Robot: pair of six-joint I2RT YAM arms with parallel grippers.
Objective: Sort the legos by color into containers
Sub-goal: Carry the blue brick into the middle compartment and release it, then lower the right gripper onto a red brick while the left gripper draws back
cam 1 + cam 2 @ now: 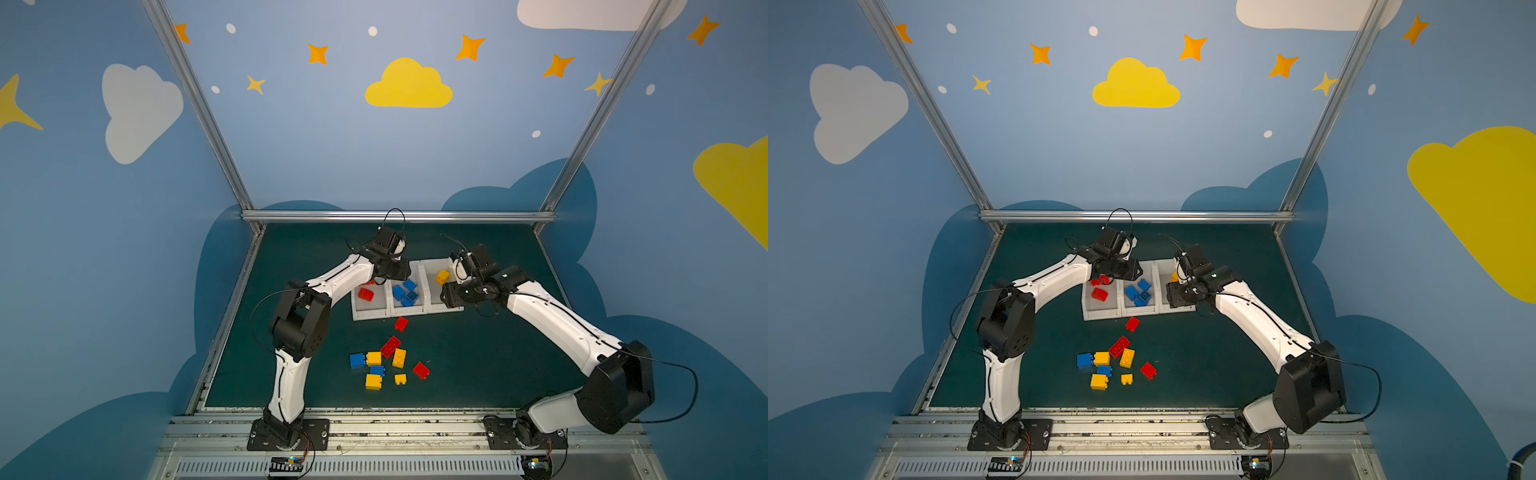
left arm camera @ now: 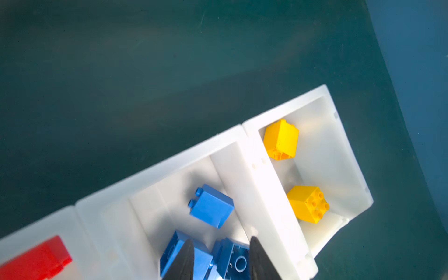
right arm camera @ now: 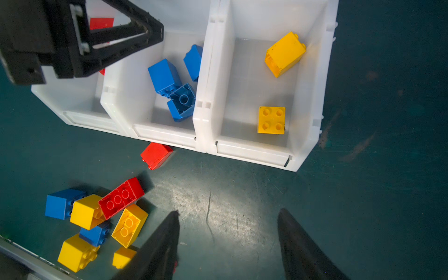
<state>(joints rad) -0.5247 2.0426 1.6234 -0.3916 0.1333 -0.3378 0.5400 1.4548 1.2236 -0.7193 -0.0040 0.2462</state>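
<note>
Top views: 3 white plastic bins (image 1: 371, 314) stand in a row on the green mat (image 1: 478, 365). Loose on the mat in front of them are 3 red plastic bricks (image 1: 390, 347), 4 yellow plastic bricks (image 1: 372, 381) and 2 blue plastic bricks (image 1: 357, 360). The left-hand bin shows 2 more red, one half hidden.

Left wrist: the left gripper (image 2: 221, 240) has its jaws slightly parted with nothing between them, and its tips show against the middle bin. That bin holds 3 blue. The end bin holds 2 yellow. One red shows at the frame edge, blurred.

Right wrist: the right gripper (image 3: 229, 211) has its jaws wide apart and empty, above bare mat in front of the bins. Bin counts agree at 3 blue and 2 yellow. One loose red lies just beside the middle bin's front wall.
</note>
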